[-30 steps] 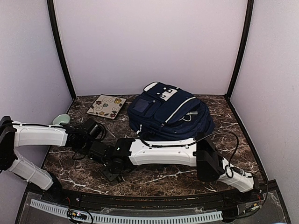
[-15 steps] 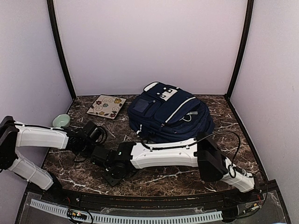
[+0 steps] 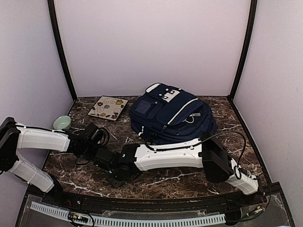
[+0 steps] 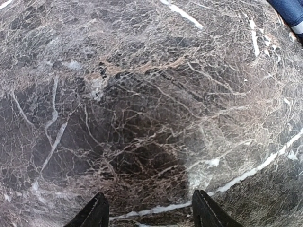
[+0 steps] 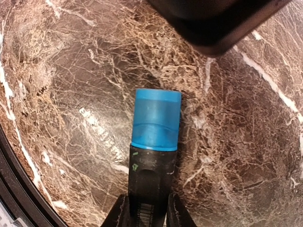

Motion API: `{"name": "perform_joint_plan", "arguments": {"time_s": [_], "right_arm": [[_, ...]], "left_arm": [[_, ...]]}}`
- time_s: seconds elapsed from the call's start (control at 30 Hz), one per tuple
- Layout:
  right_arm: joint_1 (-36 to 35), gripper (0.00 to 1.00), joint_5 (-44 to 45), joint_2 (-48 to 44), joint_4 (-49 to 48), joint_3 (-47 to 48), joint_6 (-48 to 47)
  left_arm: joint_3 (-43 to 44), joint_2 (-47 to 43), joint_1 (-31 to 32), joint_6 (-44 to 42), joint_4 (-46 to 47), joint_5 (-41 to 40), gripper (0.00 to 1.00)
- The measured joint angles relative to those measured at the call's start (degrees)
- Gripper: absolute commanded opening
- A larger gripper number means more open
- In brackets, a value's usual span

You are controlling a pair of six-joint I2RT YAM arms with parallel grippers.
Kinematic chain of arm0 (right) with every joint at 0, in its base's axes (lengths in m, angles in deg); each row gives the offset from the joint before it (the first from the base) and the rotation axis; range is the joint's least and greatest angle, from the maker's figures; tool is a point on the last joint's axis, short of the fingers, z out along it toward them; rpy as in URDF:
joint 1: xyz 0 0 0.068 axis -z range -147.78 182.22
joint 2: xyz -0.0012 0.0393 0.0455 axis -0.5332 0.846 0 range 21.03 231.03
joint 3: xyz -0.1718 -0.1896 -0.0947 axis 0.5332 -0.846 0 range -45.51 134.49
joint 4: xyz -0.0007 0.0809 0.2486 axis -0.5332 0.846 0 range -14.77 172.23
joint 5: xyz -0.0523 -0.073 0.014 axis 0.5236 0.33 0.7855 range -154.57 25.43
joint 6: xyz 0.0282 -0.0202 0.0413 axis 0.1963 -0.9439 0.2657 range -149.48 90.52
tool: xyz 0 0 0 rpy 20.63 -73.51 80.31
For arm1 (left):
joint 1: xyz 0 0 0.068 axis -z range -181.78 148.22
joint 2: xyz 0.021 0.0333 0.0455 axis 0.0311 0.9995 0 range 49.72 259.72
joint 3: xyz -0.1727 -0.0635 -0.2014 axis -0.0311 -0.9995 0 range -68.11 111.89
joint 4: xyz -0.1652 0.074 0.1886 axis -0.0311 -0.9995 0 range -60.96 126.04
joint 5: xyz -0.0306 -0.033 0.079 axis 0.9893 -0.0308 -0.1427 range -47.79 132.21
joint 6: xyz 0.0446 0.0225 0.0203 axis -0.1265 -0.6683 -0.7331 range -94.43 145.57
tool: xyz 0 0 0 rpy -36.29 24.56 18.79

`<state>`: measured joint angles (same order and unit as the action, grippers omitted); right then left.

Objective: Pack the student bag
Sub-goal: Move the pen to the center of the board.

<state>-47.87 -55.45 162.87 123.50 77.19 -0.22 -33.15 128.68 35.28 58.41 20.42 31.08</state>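
The navy student bag (image 3: 171, 116) with white trim lies at the back middle of the marble table; a corner of it shows in the left wrist view (image 4: 289, 10). My right gripper (image 3: 115, 176) reaches far left across the table's front and is shut on a marker (image 5: 152, 161) with a black body and a blue cap, held low over the marble. My left gripper (image 3: 100, 140) is open and empty just above the table, right beside the right wrist; in its own view (image 4: 149, 213) only marble lies between the fingers.
A flower-patterned flat tile (image 3: 108, 108) lies at the back left. A pale green bowl (image 3: 61, 122) sits at the left edge. A dark part of the left arm (image 5: 213, 23) hangs just beyond the marker's cap. Black frame rail runs along the front edge.
The right arm has drawn slightly toward the front and its gripper has closed on the marker. The left gripper has shifted a little to the right.
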Motion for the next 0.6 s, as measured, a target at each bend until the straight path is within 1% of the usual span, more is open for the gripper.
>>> {"name": "perform_joint_plan", "arguments": {"time_s": [0.1,0.27,0.6], "right_arm": [[0.07,0.1,0.37,-1.55,-0.61,-2.64,0.66],[1.64,0.01,0.79,-6.67,-0.63,-10.71,2.82],[2.43,0.0,2.16,-16.31,-5.66,-25.35,3.37]], "left_arm": [[0.04,-0.02,-0.02,-0.17,0.11,-0.02,0.63],[0.68,-0.33,-0.28,-0.28,-1.01,-1.2,0.62],[0.81,1.6,-0.28,-0.59,-1.2,-3.06,0.62]]}}
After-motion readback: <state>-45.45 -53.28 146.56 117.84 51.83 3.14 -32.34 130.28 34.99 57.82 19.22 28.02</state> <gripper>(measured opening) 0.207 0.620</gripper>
